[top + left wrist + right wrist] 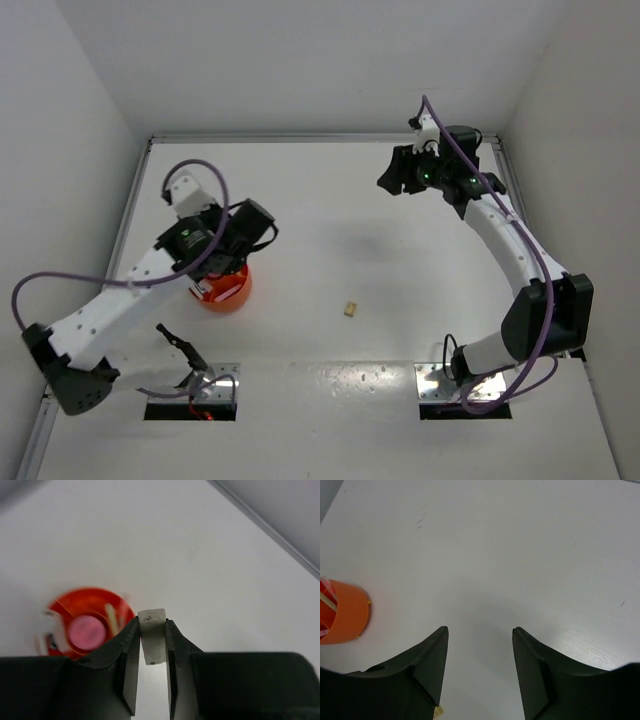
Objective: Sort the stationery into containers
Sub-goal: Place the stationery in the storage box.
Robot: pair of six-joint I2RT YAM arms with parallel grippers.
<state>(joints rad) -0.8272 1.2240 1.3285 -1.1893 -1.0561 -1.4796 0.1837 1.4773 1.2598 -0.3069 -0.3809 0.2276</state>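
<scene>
My left gripper (262, 232) is shut on a small white eraser (152, 635), held upright between the fingertips above the table. The round orange bowl (225, 288) stands just below and left of it. In the left wrist view the bowl (60, 610) holds a pink-capped tube (86, 631) and a pale pen (111, 616). A small yellow eraser (349, 309) lies on the table mid-front. My right gripper (392, 180) is open and empty, high at the back right. In the right wrist view (480, 630) it shows the bowl (342, 611) far left and the yellow eraser's corner (438, 711).
White walls close the table on the left, back and right. The arms' metal base plates (192, 392) (450, 385) sit at the near edge. A dark thin part (178, 342) sticks out near the left base.
</scene>
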